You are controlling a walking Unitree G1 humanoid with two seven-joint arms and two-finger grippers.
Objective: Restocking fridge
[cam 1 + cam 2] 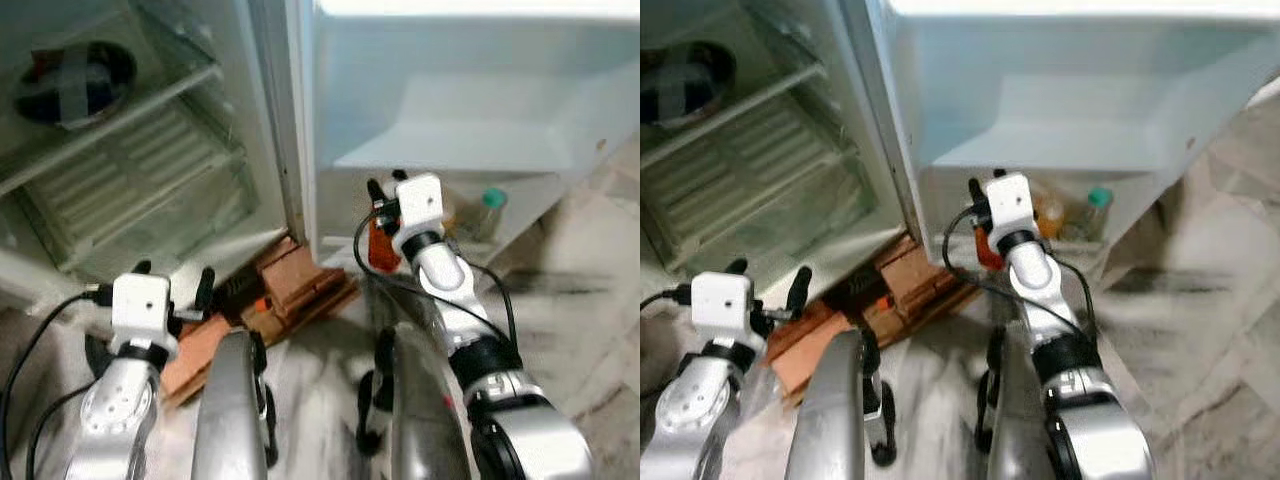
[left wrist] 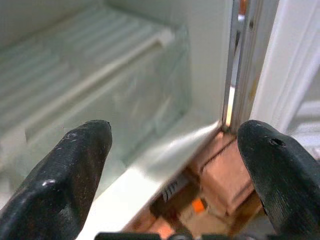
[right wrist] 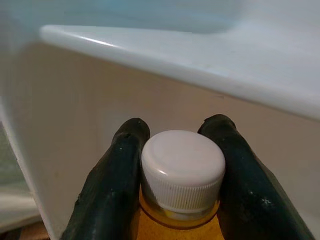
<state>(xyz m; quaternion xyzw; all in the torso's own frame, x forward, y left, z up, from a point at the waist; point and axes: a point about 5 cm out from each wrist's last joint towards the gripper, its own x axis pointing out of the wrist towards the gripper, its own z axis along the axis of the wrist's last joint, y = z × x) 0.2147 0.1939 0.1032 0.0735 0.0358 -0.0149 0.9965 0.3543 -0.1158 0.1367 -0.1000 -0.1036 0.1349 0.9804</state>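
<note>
Right gripper: clamping white-capped orange plastic bottle at white fridge door shelf
Left gripper: hovering wide open

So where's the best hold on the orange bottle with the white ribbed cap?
At the neck, just under the white ribbed cap, one finger on each side, as the right end effector grips the orange bottle now. The cap's wider rim likely stops it slipping down.

Before us the fridge stands open on our left, its door swung out to the right. A bowl sits on an upper shelf. Bricks lie under the hinge corner. A green-capped bottle stands in the door's lower bin.
</note>
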